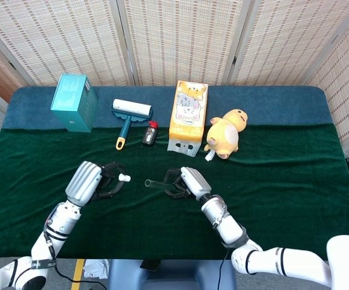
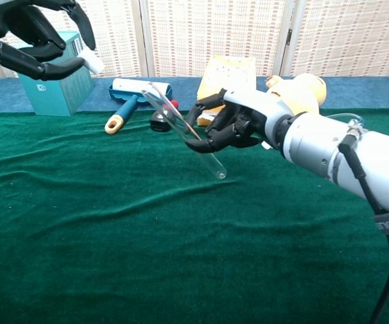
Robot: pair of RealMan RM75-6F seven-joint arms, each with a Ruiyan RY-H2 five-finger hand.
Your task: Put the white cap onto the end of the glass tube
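Observation:
My left hand (image 1: 94,180) (image 2: 36,37) pinches the small white cap (image 1: 124,177) (image 2: 93,63) at its fingertips, raised above the green cloth. My right hand (image 1: 183,182) (image 2: 231,125) grips the clear glass tube (image 1: 155,183) (image 2: 181,131), which slants with its open end pointing up and left toward the cap. In the head view a short gap separates the cap from the tube's open end. Both hands hover over the middle front of the table.
Along the back stand a teal box (image 1: 74,101), a lint roller (image 1: 128,115), a small black and red object (image 1: 150,133), a yellow carton (image 1: 188,118) and a yellow plush toy (image 1: 225,132). Green cloth (image 1: 162,229) covers the table.

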